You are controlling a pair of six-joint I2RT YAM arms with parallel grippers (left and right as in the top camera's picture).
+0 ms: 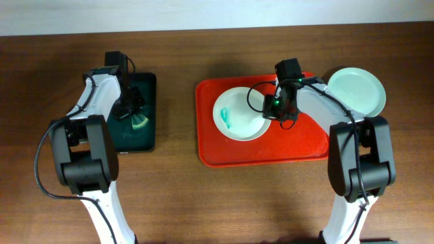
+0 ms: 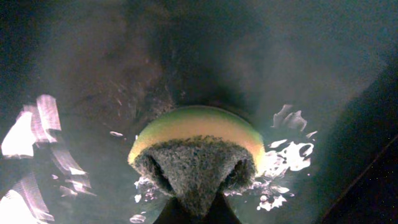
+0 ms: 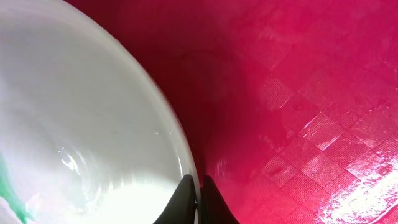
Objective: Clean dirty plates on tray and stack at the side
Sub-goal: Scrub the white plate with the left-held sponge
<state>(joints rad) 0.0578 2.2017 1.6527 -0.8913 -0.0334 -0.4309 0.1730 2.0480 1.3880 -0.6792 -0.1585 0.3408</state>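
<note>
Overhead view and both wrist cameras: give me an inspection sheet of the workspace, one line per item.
Surface: brown wooden table.
Job's things: red tray holds one smeared plate with teal marks; mint plate lies beside the tray's far right corner; no third plate seen.
Clutter: black tray, wet sheen inside, with a green sponge.
Grippers: left gripper fingers pinch the sponge; right gripper fingers closed on the smeared plate's rim.
Cables: black cable loops beside the left arm; another cable loops above the tray by the right wrist.
Surroundings: pale wall strip behind the table; nothing else seen.
</note>
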